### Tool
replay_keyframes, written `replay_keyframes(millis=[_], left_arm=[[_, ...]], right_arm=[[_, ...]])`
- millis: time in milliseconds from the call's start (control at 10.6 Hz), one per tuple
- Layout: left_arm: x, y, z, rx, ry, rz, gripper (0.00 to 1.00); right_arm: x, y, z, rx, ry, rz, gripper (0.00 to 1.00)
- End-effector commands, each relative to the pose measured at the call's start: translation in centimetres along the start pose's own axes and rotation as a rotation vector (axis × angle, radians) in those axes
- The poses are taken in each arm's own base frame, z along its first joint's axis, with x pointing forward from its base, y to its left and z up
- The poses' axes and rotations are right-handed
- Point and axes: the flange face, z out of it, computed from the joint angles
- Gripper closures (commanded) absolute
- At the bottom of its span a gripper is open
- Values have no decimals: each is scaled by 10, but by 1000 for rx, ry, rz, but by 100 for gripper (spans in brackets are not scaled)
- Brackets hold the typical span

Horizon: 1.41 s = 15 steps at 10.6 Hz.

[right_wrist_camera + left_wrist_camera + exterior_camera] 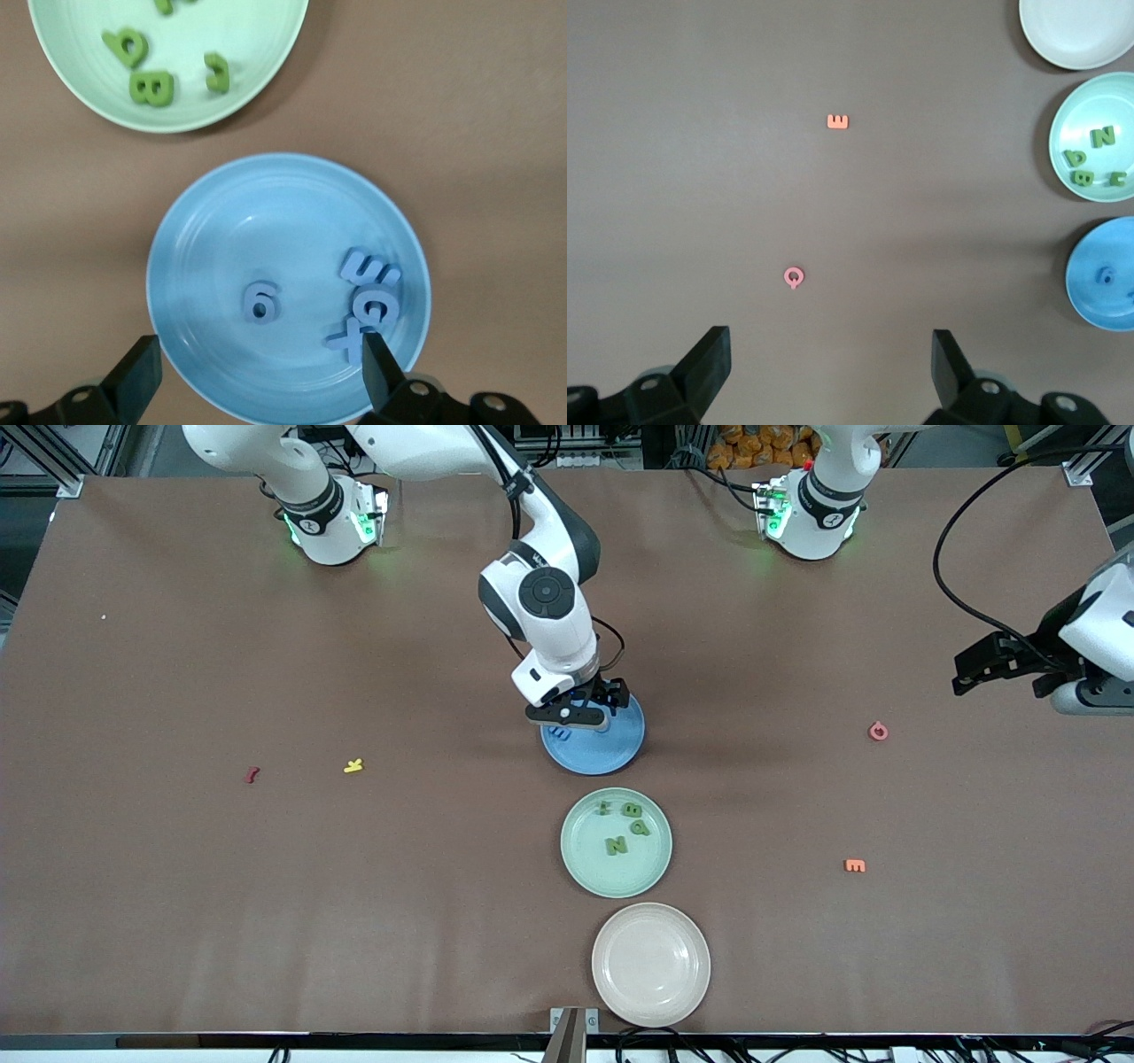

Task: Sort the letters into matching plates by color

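Foam letters sit sorted: I count four blue letters point(354, 301) in the matte blue plate point(204, 266) only through the right wrist view. Green letters point(625, 828) fill the mint plate point(585, 868). Right gripper point(576, 722) hovers over blue, spread wide, empty; left gripper point(992, 664) waits, likewise empty.

Front view: looked from high across the table, faced the two arm bases at 12 o'clock, took in the whole table point(177, 886).
Left wrist view: looked straight down from well above the table, its own open fingers point(709, 363) at 6 o'clock.
Right wrist view: looked straight down from close over the blue plate point(204, 266), which filled about a quarter of the picture.
Shared, all three: the blue plate point(611, 757) and the green plate point(585, 868).
Shared, front and left wrist: the beige-pink plate point(651, 965), the orange letter point(855, 865), the pink letter point(878, 732).
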Motion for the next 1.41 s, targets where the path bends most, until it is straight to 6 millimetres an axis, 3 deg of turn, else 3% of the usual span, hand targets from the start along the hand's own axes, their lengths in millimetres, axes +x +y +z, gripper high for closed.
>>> replay_keyframes(millis=[0, 188, 471, 659, 848, 1036, 1318], left_arm=[[-16, 16, -26, -9, 14, 29, 0], [-17, 29, -27, -8, 15, 47, 0], [-20, 28, -32, 0, 25, 47, 0], [-21, 25, -33, 1, 20, 44, 0], [-21, 23, -35, 4, 25, 41, 0], [-20, 23, -42, 3, 40, 52, 0], [-19, 24, -41, 0, 39, 60, 0]], right_arm=[[26, 15, -83, 46, -16, 60, 0], [39, 28, -148, 94, -10, 83, 0], [66, 55, -238, 203, 61, 112, 0], [82, 86, -304, 269, 100, 148, 0], [93, 117, -354, 217, 150, 143, 0], [103, 168, -397, 165, 148, 90, 0], [109, 256, -440, 65, 97, 107, 0]])
